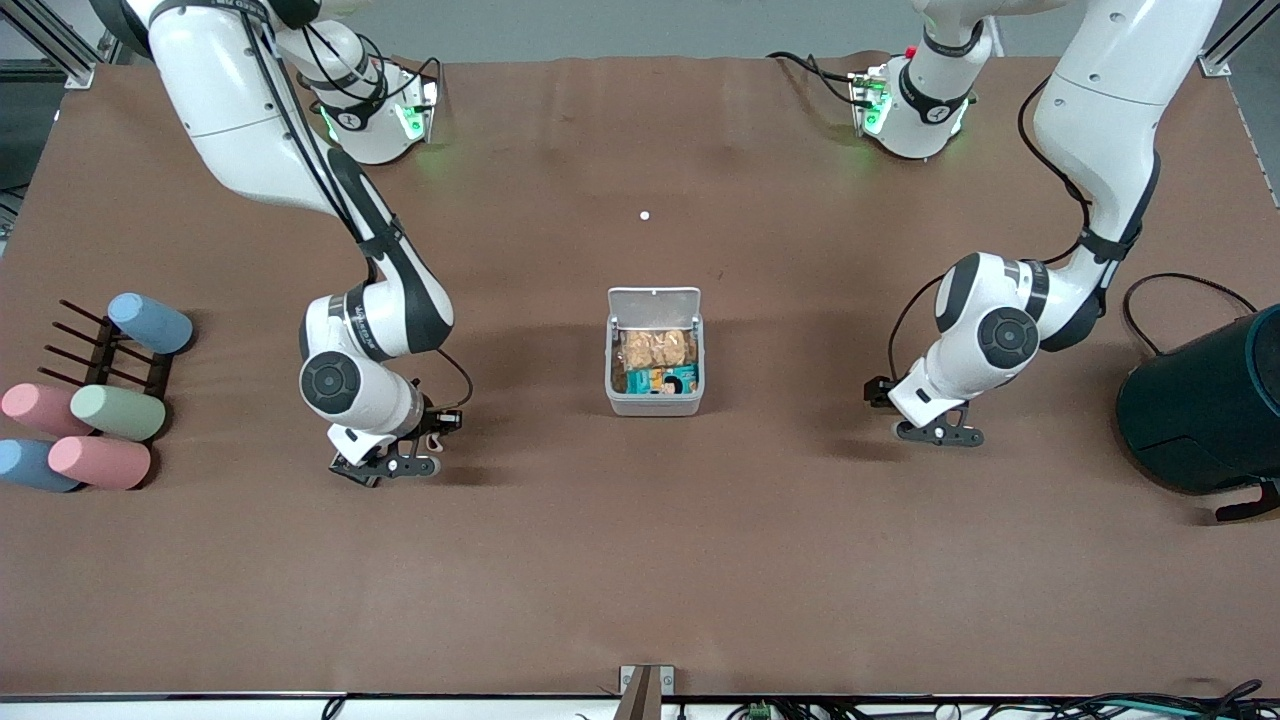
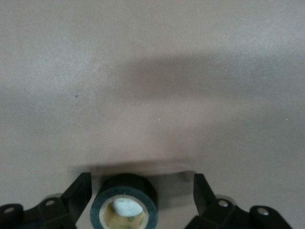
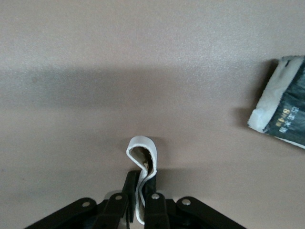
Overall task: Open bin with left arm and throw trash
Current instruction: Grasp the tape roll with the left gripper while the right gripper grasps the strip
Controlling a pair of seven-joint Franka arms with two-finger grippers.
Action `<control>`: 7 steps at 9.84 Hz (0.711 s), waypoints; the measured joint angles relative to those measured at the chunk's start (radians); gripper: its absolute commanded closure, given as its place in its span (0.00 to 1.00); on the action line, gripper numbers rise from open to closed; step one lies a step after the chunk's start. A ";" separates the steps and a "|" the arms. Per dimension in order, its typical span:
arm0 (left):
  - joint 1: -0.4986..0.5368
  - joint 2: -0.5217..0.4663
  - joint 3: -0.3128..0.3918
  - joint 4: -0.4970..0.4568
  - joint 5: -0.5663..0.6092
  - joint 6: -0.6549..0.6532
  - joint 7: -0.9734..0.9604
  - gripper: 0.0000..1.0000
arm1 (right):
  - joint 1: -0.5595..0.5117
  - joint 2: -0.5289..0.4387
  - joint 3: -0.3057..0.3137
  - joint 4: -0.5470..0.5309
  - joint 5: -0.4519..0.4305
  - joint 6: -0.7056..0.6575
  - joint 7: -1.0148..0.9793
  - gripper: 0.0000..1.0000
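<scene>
Brown table cover (image 1: 640, 560), pale wall strip above, aluminium frame posts (image 1: 50, 45) at corners, soft shadows, cables (image 1: 1150, 705) along edge.

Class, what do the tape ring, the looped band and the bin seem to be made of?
Tape ring: matte black tape wound on a pale core, probably cardboard. Looped band: pale, bending strip, likely rubber, pinched in the right pincer. Bin: smooth dark green walls, apparently plastic.

One bin (image 1: 654, 398), five cylinders (image 1: 118, 412), perhaps three trash pieces (image 2: 124, 206).
</scene>
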 measured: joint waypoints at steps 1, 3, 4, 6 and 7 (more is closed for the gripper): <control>0.000 0.000 0.000 0.000 0.000 0.000 0.000 0.06 | 0.001 0.001 0.004 0.009 0.000 -0.012 0.000 0.88; 0.001 -0.001 0.000 0.000 0.000 -0.001 0.006 0.06 | 0.005 -0.004 0.013 0.077 0.005 -0.137 0.001 0.88; 0.002 -0.002 0.000 0.000 0.000 -0.007 0.018 0.10 | 0.010 -0.018 0.018 0.133 0.022 -0.223 0.008 0.88; 0.008 -0.004 0.000 0.000 0.000 -0.024 0.040 0.23 | 0.038 -0.047 0.027 0.211 0.101 -0.313 0.025 0.88; 0.016 -0.004 0.000 0.000 0.000 -0.033 0.063 0.45 | 0.060 -0.050 0.028 0.229 0.140 -0.316 0.036 0.88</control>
